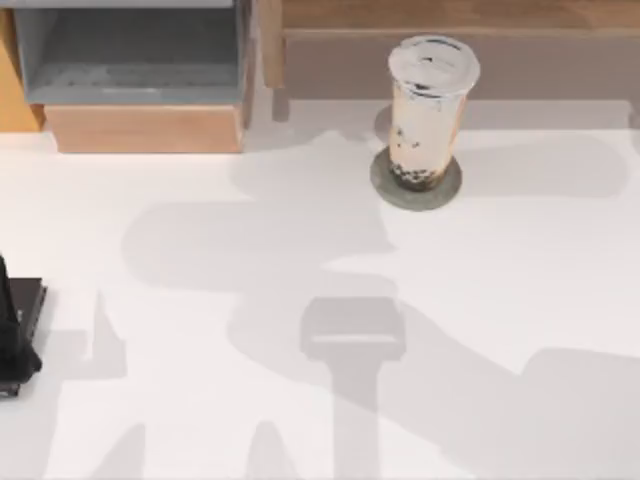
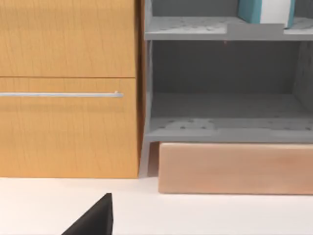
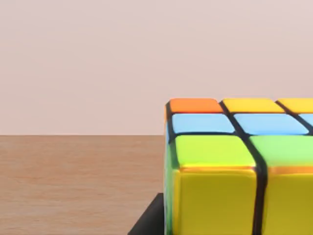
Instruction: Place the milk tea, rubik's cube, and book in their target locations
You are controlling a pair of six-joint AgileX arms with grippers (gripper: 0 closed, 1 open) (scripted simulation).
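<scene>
Milk tea (image 1: 428, 115): on coaster (image 1: 383, 185). Book (image 2: 266, 11): shelved. Cube (image 3: 239, 166): apparently on wooden top; pincer states cannot be told.

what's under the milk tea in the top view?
The milk tea stands upright on a round grey-green coaster on the white table. The coaster's rim shows all round the cup's base; its middle is covered by the cup, so any marking there cannot be seen.

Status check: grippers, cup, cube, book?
Rubik's cube close before right wrist camera. Clear milk tea cup upright on grey coaster. Teal book on grey shelf.
</scene>
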